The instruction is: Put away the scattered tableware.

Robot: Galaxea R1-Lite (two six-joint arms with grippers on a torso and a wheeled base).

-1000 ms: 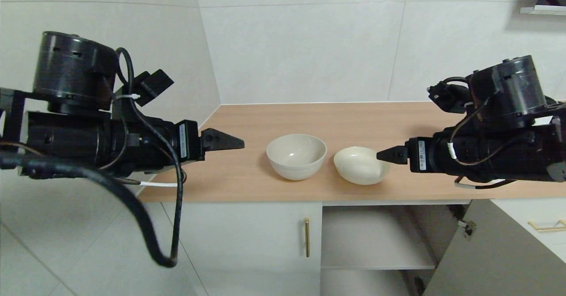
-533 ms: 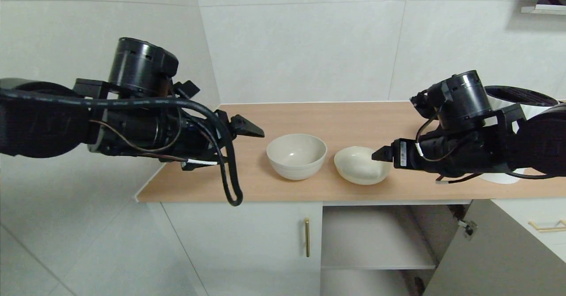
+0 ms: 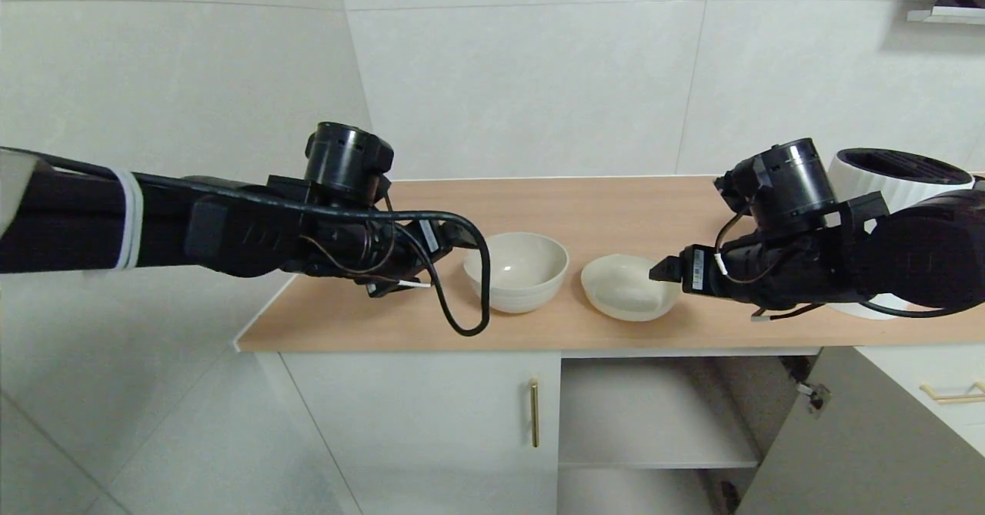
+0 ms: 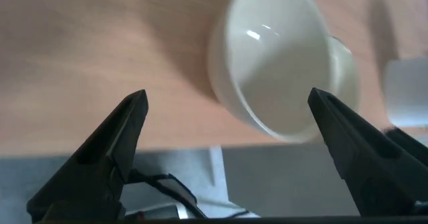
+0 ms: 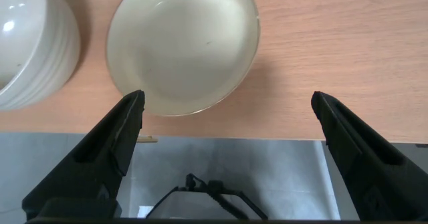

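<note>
Fingers (image 4: 127,127) on both grippers are spread wide, holding nothing.

Head view: my left gripper (image 3: 459,239) is beside the deep cream ceramic bowl (image 3: 515,271). My right gripper (image 3: 660,270) is at the shallow cream ceramic bowl (image 3: 627,287). Both bowls sit near the wooden countertop's (image 3: 585,207) front edge.

Left wrist view: the deep bowl sits ungripped.

Right wrist view: the shallow bowl likewise. I judge nothing put away yet.

A deep cream ceramic bowl (image 3: 516,271) and shallow cream dish (image 3: 625,290) share a wooden countertop (image 3: 585,207). The right gripper (image 3: 663,270) overlaps the dish.
</note>
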